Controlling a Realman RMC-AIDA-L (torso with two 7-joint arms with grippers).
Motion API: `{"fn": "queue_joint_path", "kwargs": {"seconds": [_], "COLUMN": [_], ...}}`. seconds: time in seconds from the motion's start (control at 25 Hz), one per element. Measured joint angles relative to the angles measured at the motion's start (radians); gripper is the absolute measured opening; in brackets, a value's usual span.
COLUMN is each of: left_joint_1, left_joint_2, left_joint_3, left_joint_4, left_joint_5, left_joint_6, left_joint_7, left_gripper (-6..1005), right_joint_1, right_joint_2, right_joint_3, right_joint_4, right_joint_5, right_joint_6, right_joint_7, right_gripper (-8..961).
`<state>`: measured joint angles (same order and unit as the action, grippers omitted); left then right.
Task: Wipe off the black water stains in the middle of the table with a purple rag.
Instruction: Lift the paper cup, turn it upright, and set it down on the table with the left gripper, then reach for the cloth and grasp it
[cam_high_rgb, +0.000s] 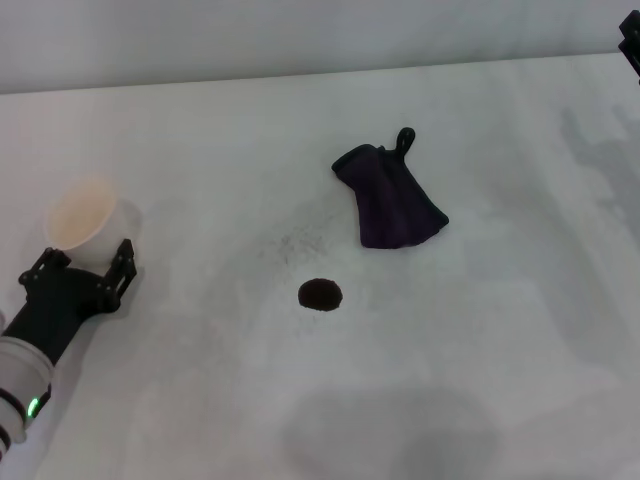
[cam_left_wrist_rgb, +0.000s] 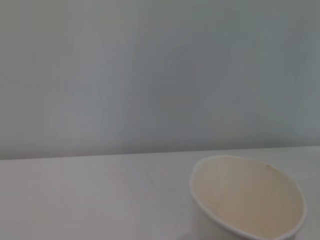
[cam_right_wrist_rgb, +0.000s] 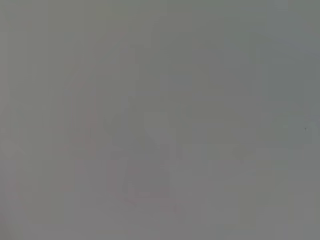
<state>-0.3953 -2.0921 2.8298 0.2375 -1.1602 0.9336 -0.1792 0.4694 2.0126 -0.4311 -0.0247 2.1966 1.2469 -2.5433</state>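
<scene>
The purple rag (cam_high_rgb: 391, 201) lies crumpled on the white table (cam_high_rgb: 500, 340), right of centre, its loop pointing to the far side. The black water stain (cam_high_rgb: 320, 294), a small round blot, lies nearer than the rag and a little to its left, clear of it. My left gripper (cam_high_rgb: 88, 254) is at the table's left, low, letting go of a white paper cup, far from the rag and the stain. Only a dark bit of my right gripper (cam_high_rgb: 632, 45) shows at the far right edge. The right wrist view shows only plain grey.
The white paper cup (cam_high_rgb: 82, 215) stands upright between my left gripper's fingers; it also shows in the left wrist view (cam_left_wrist_rgb: 247, 197). A faint grey speckled smudge (cam_high_rgb: 295, 243) lies just beyond the stain. A pale wall runs behind the table's far edge.
</scene>
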Motion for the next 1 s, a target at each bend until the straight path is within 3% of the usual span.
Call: {"fn": "queue_joint_path", "kwargs": {"seconds": [0.64,1.0], "left_joint_1": [0.078,0.131], "left_joint_2": [0.000,0.000], "left_joint_3": [0.000,0.000], "left_joint_4": [0.031,0.035], "left_joint_5": [0.001,-0.002], "left_joint_6": [0.125,0.169], "left_joint_7": [0.046,0.040], "left_gripper": [880,892], "right_joint_1": [0.000,0.006], "right_joint_2": [0.000,0.000], "right_joint_3": [0.000,0.001], "right_joint_4": [-0.005,-0.014], "right_joint_5": [0.000,0.003], "right_joint_6": [0.000,-0.002], "right_joint_7": [0.000,0.000], "right_gripper": [840,840]}}
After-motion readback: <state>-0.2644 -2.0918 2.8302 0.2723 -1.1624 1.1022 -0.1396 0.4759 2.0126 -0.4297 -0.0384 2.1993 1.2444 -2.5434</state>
